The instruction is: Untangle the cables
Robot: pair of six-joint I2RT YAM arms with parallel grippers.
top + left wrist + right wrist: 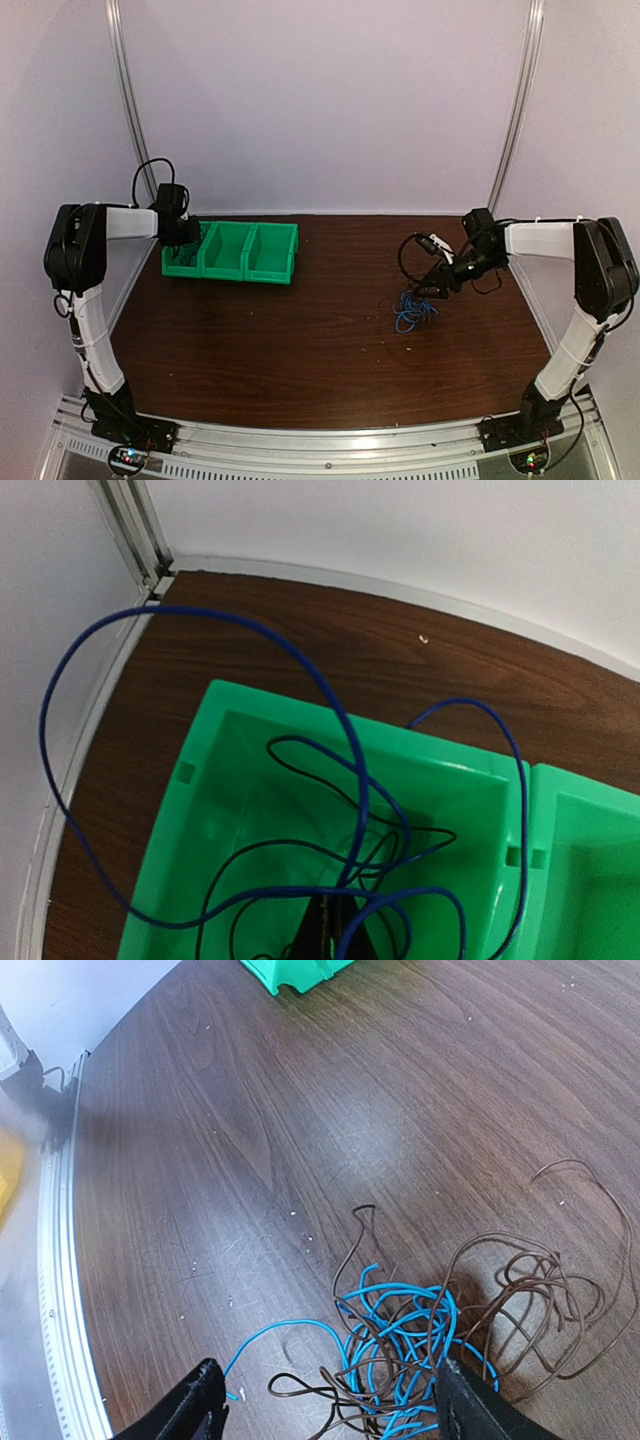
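Closing here, the right gripper [328, 1380], jaws apart, may drag blue wire [400, 1330] and brown wire [520, 1290] together; left gripper [180, 238]: shut.

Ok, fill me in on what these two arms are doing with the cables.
The left arm is over the end compartment of the green bin, where a dark blue cable and a black cable lie looped, the blue spilling over the rim; its jaws are shut. The right arm holds its jaws open low over a knot of light blue cable and brown cable on the table, not yet separated.
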